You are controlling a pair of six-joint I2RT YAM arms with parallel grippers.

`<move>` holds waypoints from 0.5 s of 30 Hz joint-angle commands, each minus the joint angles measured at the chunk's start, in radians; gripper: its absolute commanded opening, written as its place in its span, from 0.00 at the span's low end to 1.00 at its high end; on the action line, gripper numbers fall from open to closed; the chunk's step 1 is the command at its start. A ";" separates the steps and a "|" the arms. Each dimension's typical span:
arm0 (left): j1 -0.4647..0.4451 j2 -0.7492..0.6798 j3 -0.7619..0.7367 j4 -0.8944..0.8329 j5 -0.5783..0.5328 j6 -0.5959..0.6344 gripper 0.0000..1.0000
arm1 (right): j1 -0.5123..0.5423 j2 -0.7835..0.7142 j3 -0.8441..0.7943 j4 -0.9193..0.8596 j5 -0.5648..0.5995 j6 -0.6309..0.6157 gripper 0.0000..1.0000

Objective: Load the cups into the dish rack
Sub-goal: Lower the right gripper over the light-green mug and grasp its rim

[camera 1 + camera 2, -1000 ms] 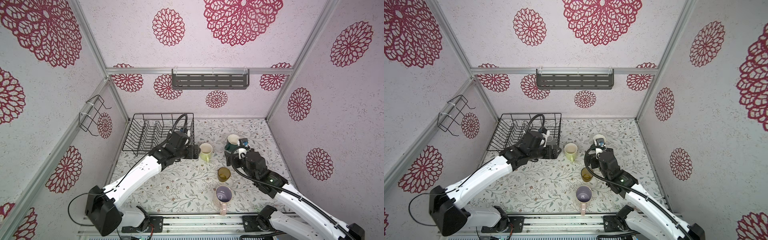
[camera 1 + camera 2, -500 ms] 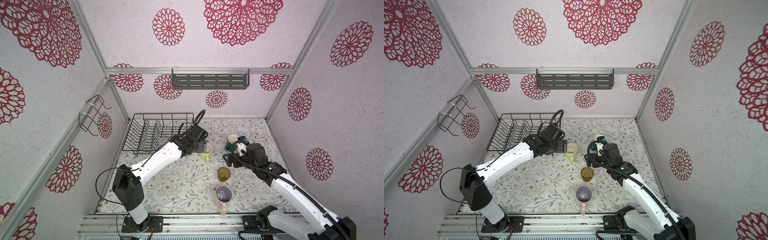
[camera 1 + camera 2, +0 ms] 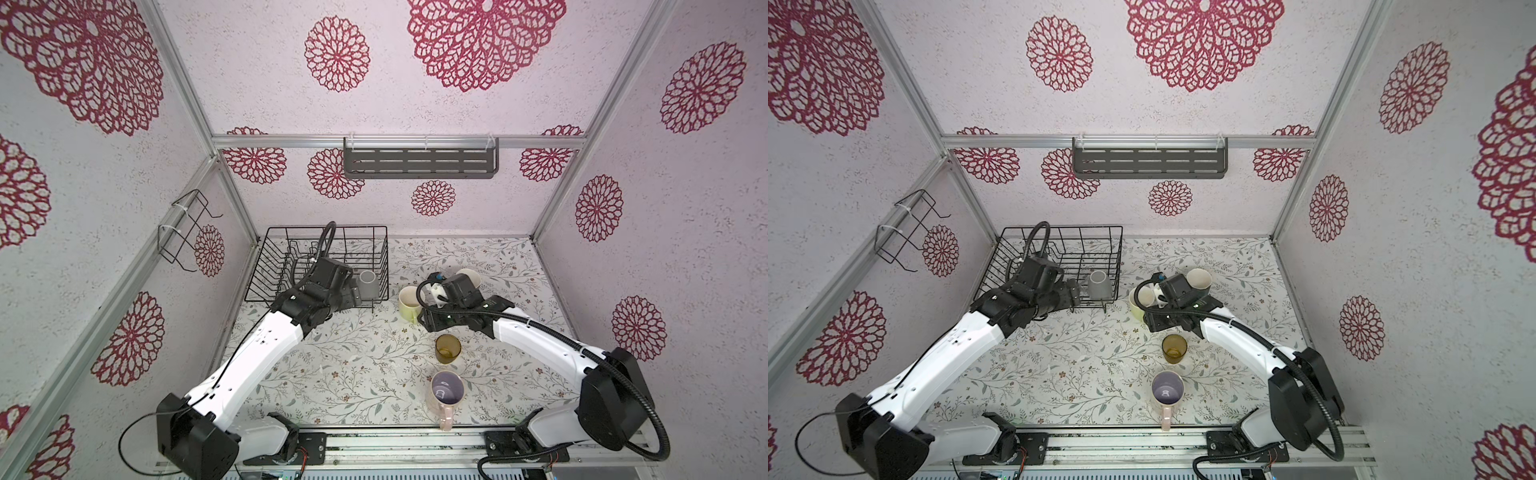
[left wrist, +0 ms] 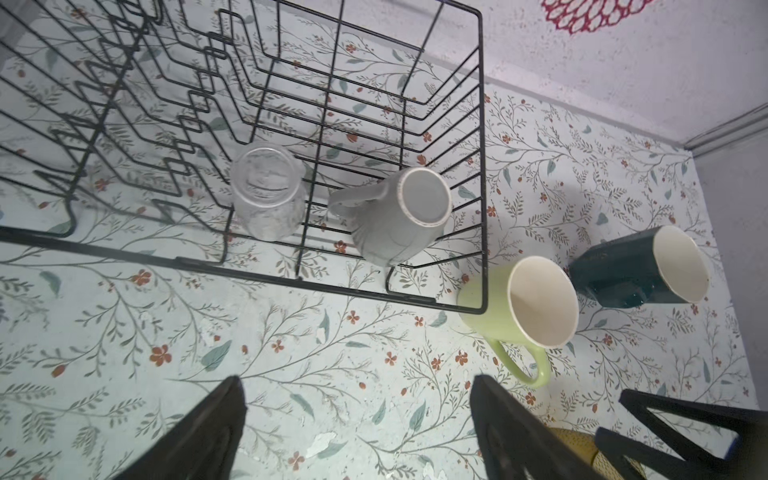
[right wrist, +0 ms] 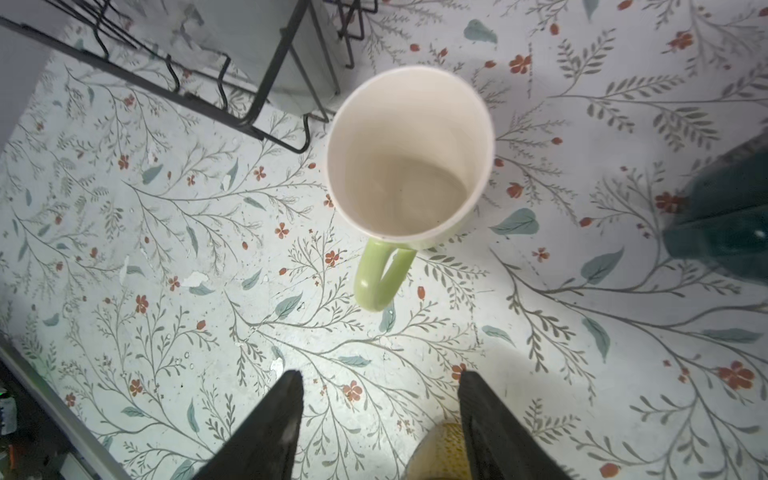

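Observation:
The dish rack (image 3: 328,227) (image 4: 482,166) stands at the back left. A grey mug (image 3: 368,283) (image 4: 409,212) and a clear glass (image 4: 268,191) stand upside down in its near right corner. My left gripper (image 4: 356,380) (image 3: 352,296) is open and empty at the rack's front edge. The yellow-green mug (image 3: 409,304) (image 5: 409,153) stands just right of the rack. Its handle points at my right gripper (image 5: 380,374) (image 3: 428,321), which is open and holds nothing. The teal mug (image 4: 636,266) (image 5: 731,212), the amber tumbler (image 3: 448,348) (image 5: 436,453) and the pink mug (image 3: 446,390) stand on the table.
A dark slotted shelf (image 3: 419,163) hangs on the back wall and a small bent wire holder (image 3: 185,232) on the left wall. The amber tumbler sits right beside one right finger. A metal rail (image 3: 399,434) runs along the front edge.
My right gripper has moved left from the teal mug toward the yellow-green mug, and its jaws have narrowed. My left arm has drawn back, and the grey mug now shows in the rack.

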 commanded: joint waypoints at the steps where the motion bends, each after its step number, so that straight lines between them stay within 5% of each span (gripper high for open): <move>1: 0.037 -0.070 -0.049 0.035 0.037 -0.009 0.89 | 0.018 0.038 0.067 -0.020 0.061 -0.015 0.63; 15: 0.140 -0.203 -0.166 0.045 0.113 0.052 0.90 | 0.052 0.276 0.167 -0.011 0.139 0.026 0.57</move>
